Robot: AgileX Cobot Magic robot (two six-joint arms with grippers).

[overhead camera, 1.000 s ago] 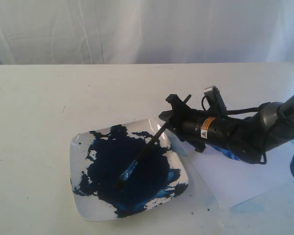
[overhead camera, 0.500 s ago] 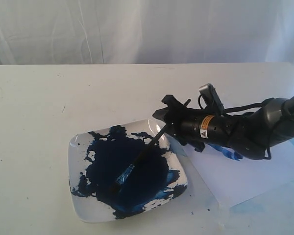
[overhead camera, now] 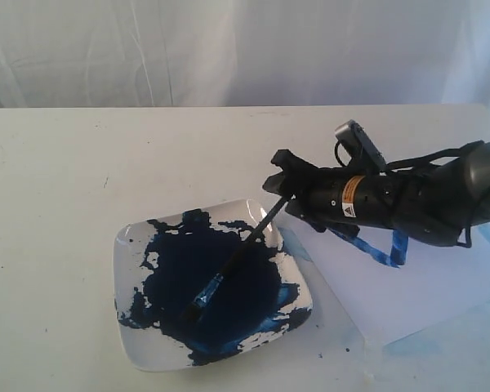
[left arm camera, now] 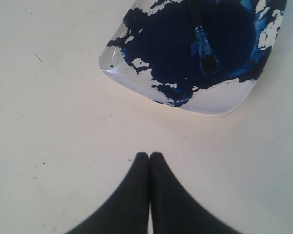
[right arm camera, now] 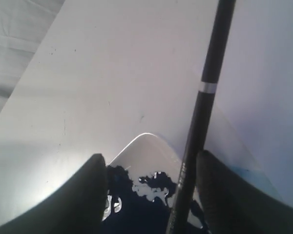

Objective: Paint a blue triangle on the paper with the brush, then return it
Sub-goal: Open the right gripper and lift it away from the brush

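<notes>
Right gripper [overhead camera: 275, 171] seemingly slack around brush [overhead camera: 237, 255] in paint-smeared plate [overhead camera: 139, 339].

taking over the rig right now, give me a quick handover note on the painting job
Left end effector: shut, empty, over the bare table near the plate.
Right end effector: open, fingers either side of the brush, not clamping it.
The brush has its bristles in the plate's blue paint and its handle leans over the rim.
The paper lies right of the plate. The blue triangle is partly hidden under the right arm.
Done: painting looks finished, brush back on plate.
Left: probably only pulling the right arm clear.
</notes>
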